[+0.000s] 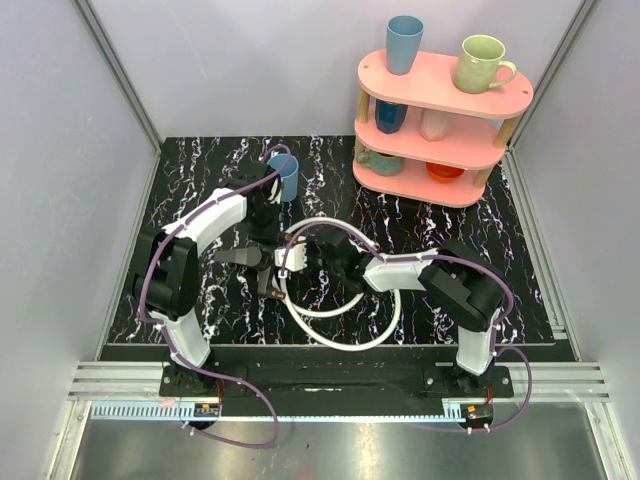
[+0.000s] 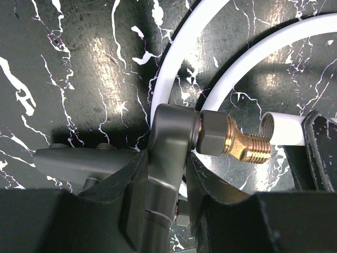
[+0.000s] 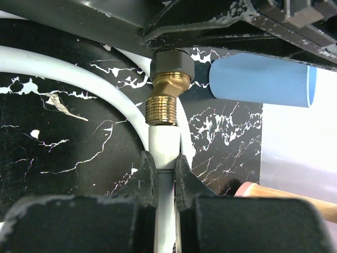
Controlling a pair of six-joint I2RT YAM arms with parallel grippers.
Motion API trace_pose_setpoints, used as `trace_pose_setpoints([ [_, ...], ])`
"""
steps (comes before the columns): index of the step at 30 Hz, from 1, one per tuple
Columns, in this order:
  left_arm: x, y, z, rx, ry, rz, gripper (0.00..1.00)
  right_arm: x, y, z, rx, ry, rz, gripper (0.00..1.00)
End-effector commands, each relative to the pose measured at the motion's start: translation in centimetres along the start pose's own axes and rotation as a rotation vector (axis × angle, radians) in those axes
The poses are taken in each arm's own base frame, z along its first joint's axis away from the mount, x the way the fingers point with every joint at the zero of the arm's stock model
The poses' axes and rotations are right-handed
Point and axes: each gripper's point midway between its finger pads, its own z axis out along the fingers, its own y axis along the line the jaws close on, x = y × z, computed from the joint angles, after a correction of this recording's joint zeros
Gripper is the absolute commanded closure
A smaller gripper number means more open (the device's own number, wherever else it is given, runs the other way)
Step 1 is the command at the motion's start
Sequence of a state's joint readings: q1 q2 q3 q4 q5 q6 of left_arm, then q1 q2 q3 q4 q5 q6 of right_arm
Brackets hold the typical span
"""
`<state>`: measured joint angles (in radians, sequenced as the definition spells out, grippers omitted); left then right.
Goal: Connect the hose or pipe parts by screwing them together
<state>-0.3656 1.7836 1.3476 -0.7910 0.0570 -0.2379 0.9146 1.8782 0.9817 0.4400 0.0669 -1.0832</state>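
Hoses [image 1: 345,346] lie in white loops on the desk [image 1: 200,190], and one of their ends meets a brass fitting between the arms. They look light, bendy and springy, so I think it is best to hold close to the end. The brass fitting [image 2: 239,143] is hard and a bit slippery. The left hand [image 2: 181,153] pinches the grey fitting body behind the threads. The right hand [image 3: 165,174] pinches the white hose end [image 3: 163,145], just beside the threads, not screwed on yet. A blue cup [image 1: 287,180] stands at the back. More cups [image 1: 483,63] sit on the pink shelf [image 1: 440,85]. I cannot tell what is in them.

Hose loops [image 1: 345,347] on table [image 1: 180,182] centre, cup [image 1: 289,180] behind, shelf [image 1: 432,82] back right.
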Motion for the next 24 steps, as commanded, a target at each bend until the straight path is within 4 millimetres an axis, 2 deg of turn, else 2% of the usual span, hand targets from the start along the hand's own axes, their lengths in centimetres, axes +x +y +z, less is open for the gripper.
trace_pose_setpoints([
  [1,-0.1,-1.7,0.4,0.080,0.008,-0.050,1.00,-3.4,-2.9,0.3,0.083,-0.081,0.020,1.00],
  [24,0.0,-1.5,0.5,0.090,0.017,-0.056,1.00,-3.0,-1.6,0.5,0.073,-0.087,0.060,1.00],
])
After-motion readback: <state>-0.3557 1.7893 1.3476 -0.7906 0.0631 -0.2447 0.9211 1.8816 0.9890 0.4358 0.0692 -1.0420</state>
